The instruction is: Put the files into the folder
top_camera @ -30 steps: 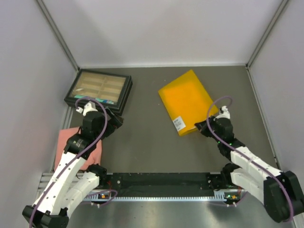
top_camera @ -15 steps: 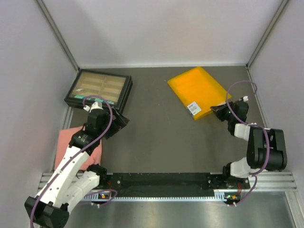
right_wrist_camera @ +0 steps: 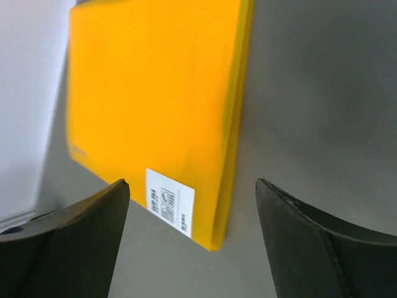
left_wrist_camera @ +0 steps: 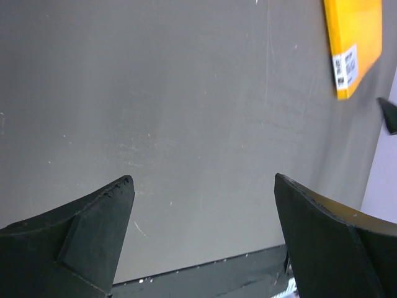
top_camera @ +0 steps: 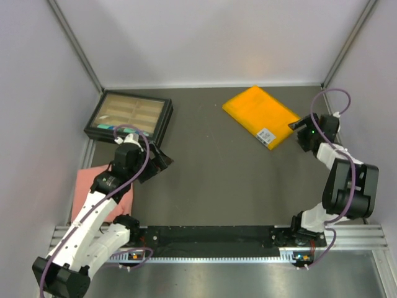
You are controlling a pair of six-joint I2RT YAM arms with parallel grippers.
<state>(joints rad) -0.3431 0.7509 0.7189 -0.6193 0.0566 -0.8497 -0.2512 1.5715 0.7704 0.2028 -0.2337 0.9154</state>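
Yellow-orange folder [top_camera: 259,114] flat, closed; white barcode label [top_camera: 267,136] near corner.

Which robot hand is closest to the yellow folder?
The right hand, open beside the labelled corner of the flat yellow-orange plastic folder. The left hand is far off, near the black compartment box.

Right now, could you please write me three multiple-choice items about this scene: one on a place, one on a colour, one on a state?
1. Where does the folder lie?
A) far right
B) near left
C) dead centre

2. What colour is the cloth?
A) blue
B) pink
C) green

3. How is the right gripper?
A) shut on the folder
B) open, holding nothing
C) shut, empty

Answers:
1 A: the top view shows it at the far right.
2 B: it is plainly pink.
3 B: its jaws stand wide apart, clear of the folder.
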